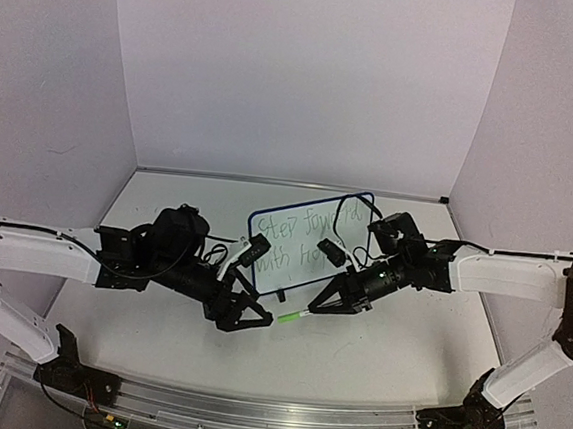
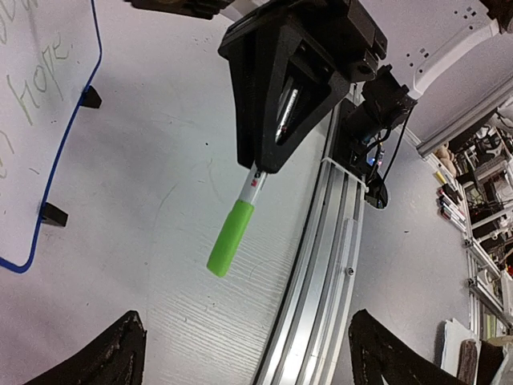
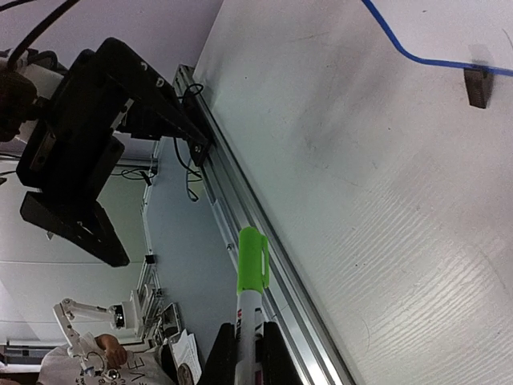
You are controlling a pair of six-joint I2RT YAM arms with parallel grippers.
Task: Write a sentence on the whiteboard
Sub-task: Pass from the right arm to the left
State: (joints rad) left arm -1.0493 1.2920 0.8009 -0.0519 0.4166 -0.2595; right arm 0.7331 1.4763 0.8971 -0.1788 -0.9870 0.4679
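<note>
The whiteboard (image 1: 273, 272) stands upright mid-table, blue-framed, with the sentence (image 1: 299, 238) in thin greenish words on two lines. My right gripper (image 1: 323, 303) is in front of it, shut on a white marker with its green cap (image 1: 294, 318) on, pointing left and down. My left gripper (image 1: 257, 317) hangs open just left of the cap, touching nothing. The left wrist view shows the capped marker (image 2: 231, 238) sticking out of the right gripper (image 2: 276, 88), well beyond my wide-spread fingertips (image 2: 120, 361). In the right wrist view the fingers (image 3: 271, 357) pinch the marker (image 3: 252, 265).
An aluminium rail (image 1: 249, 410) runs along the table's near edge. Pale walls close the back and sides. The whiteboard's black clip feet (image 2: 53, 214) rest on the table, one also in the right wrist view (image 3: 478, 87). The left gripper's black body (image 3: 76, 176) shows at that view's left.
</note>
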